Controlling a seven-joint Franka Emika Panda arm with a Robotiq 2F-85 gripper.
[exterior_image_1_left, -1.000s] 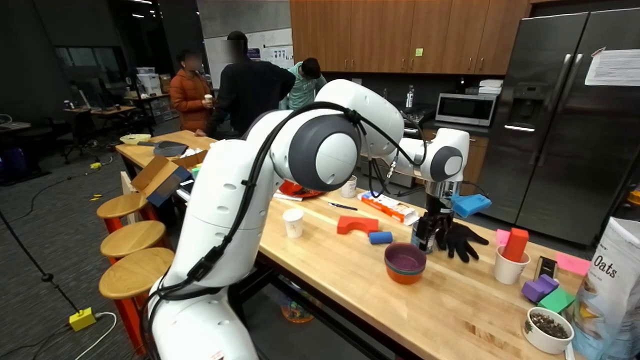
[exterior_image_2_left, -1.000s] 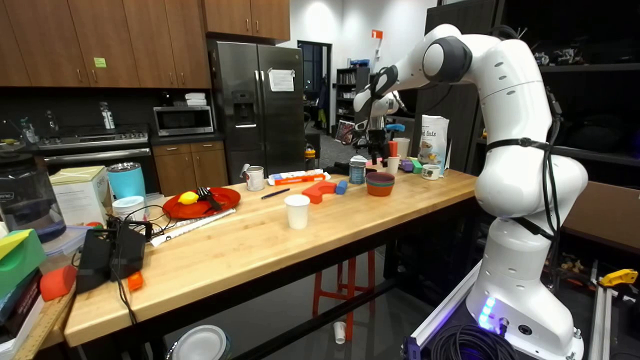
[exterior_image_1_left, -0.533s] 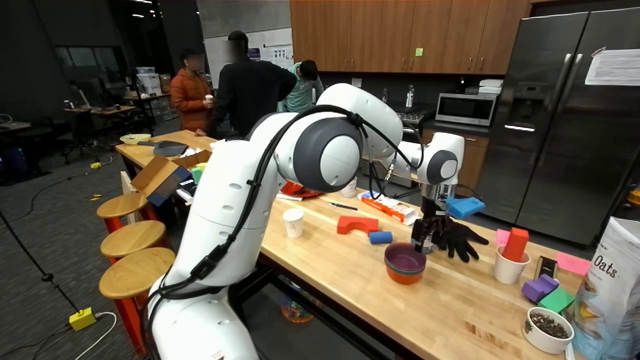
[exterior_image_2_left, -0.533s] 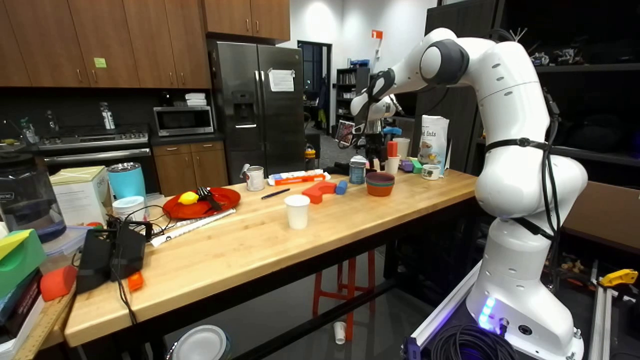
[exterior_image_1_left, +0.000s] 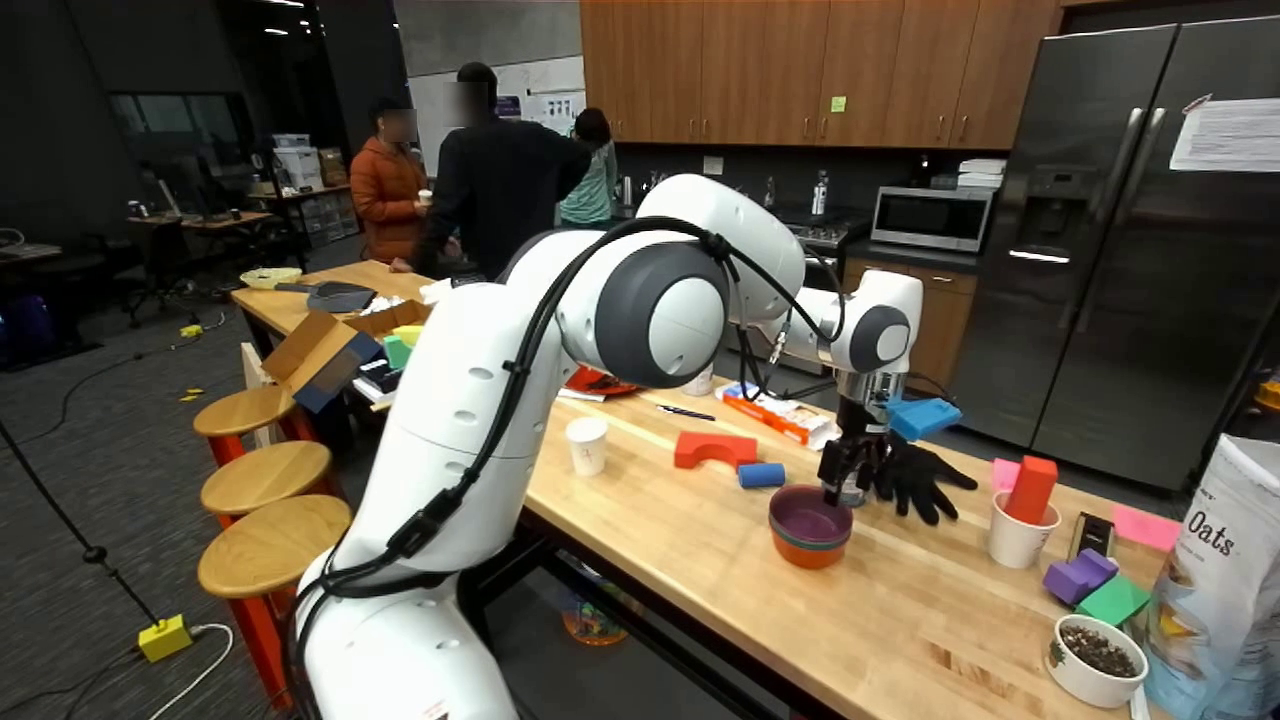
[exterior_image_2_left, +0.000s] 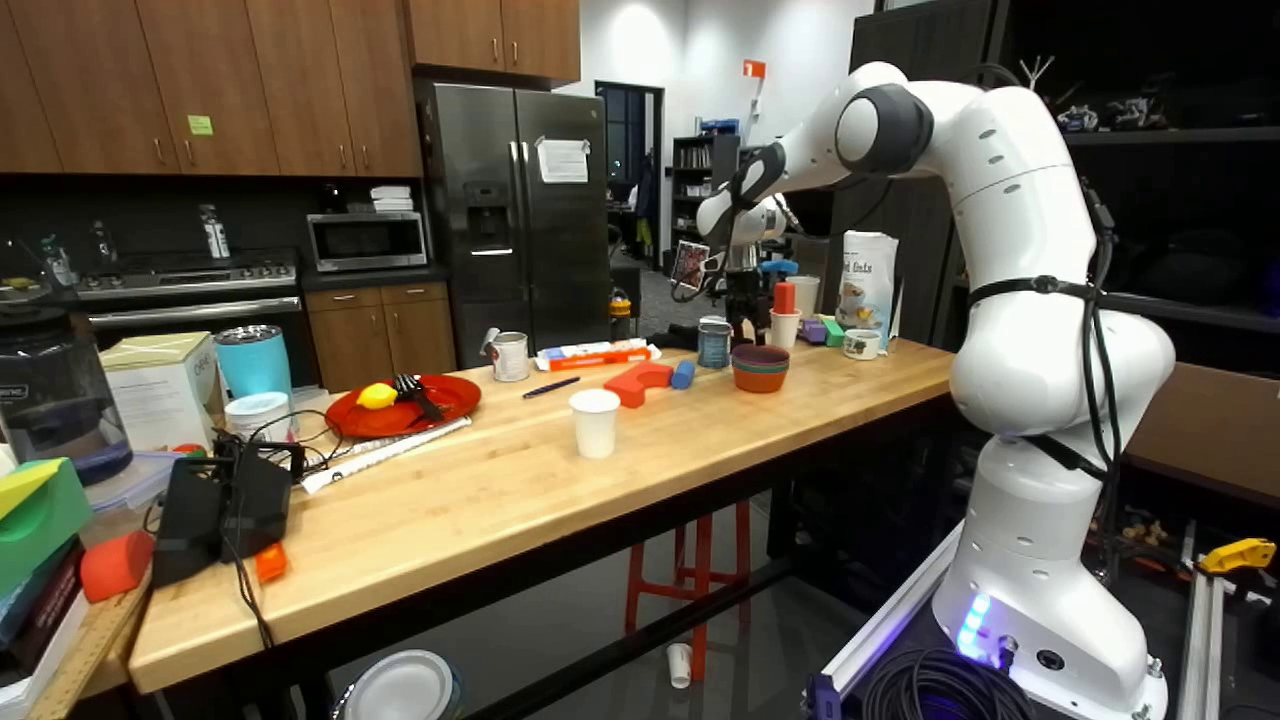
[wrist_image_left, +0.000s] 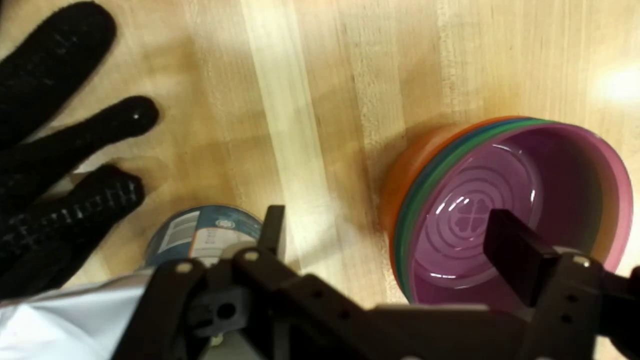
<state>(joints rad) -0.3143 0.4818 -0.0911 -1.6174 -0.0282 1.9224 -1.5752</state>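
Stacked bowls (exterior_image_1_left: 810, 548), purple innermost and orange outermost, stood on the counter (exterior_image_1_left: 700, 550). Left to right in an exterior view, a white paper cup (exterior_image_1_left: 587, 446) stood upright; next lay a red arch block (exterior_image_1_left: 715, 447) with a blue cylinder (exterior_image_1_left: 762, 475) just beside it, then came the bowls. Past them hung the fingers (wrist_image_left: 517, 255), parted wide: the wrist view showed one across the purple hollow, the other at the edge of a blue-labelled can (wrist_image_left: 210, 234). Beside the can lay a black glove (exterior_image_1_left: 915, 480), and farther right a pale cup (exterior_image_1_left: 1014, 545) held a red block (exterior_image_1_left: 1031, 488).
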